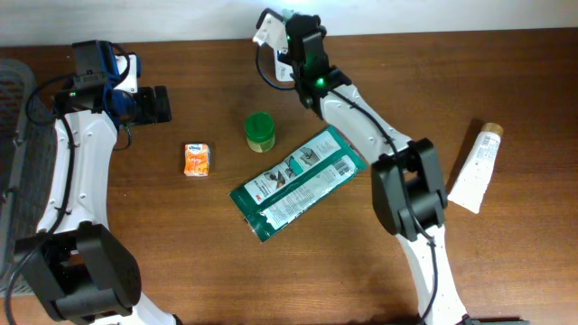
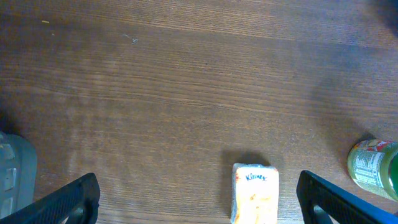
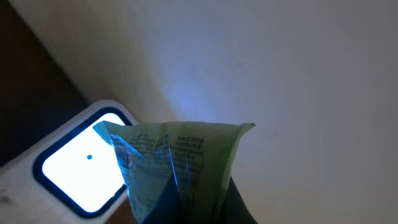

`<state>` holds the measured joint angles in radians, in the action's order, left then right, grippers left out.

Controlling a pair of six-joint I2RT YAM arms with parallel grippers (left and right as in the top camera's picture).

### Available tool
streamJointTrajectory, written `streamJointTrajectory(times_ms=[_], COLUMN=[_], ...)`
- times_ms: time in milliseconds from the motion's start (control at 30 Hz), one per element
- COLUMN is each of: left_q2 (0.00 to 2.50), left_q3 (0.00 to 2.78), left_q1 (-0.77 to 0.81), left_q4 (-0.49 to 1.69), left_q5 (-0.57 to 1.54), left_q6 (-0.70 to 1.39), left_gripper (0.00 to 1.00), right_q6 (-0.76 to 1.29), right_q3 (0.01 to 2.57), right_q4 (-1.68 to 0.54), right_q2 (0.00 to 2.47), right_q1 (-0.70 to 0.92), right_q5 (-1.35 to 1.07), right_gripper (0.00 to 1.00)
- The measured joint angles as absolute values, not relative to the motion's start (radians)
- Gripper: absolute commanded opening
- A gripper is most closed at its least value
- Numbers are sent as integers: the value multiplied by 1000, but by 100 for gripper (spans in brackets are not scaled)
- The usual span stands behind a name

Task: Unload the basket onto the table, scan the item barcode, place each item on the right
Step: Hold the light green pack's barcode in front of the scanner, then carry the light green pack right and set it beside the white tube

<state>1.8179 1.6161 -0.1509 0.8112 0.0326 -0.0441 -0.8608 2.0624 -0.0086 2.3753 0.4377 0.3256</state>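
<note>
Two tools to tell apart. Grips a pale green printed packet (image 3: 180, 165) in the right tool (image 1: 291, 38), jaws pinched shut on its lower part, up off the counter (image 1: 506, 81) at the far edge. Shows, from the right wrist, the packet's crumpled top fanning out just ahead of the tool, small print facing the camera, blue light washing one side. Finds a white scanner (image 3: 74, 165) just beside the packet on that lit side, rounded window glowing bright blue-white; touching or apart, cannot tell. Hangs the left tool (image 1: 161, 104) well above bare wood, fingers (image 2: 68, 202) spread as wide as they go, gripping nothing. Catches a small orange tissue pack (image 2: 255, 193) lying flat just ahead of that tool, in line with the gap between its fingers and clear of both. Picks up a green jar (image 2: 373, 168) farther out, past the finger on the tissue pack's side, cut by the frame edge. Sees, back from the right tool toward its arm's base, a big green bag (image 1: 298, 181) lying flat and, well off to one side, a white tube (image 1: 476, 167). Spots a grey basket (image 1: 13, 108) behind the left tool.
</note>
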Motion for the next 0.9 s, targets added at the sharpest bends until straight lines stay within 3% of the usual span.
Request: streamJointTrajectory(times_ms=[100, 400, 733, 900], left_q2=[1818, 1818, 1818, 1818], left_q3=[1616, 1616, 1616, 1616], left_q1=[-151, -151, -151, -151], left_q4=[811, 811, 811, 811], left_q5=[33, 33, 33, 33], left_q6=[-44, -44, -44, -44], left_gripper=[99, 99, 99, 99], right_q6=[-752, -155, 154, 186], right_q3=[2062, 2074, 2077, 2040], right_q4=[-123, -808, -1307, -1374], right_q2=[2275, 1813, 1758, 1829], right_q1=[438, 393, 84, -84], right_q5=[324, 313, 74, -8], right_gripper=[4, 4, 4, 4])
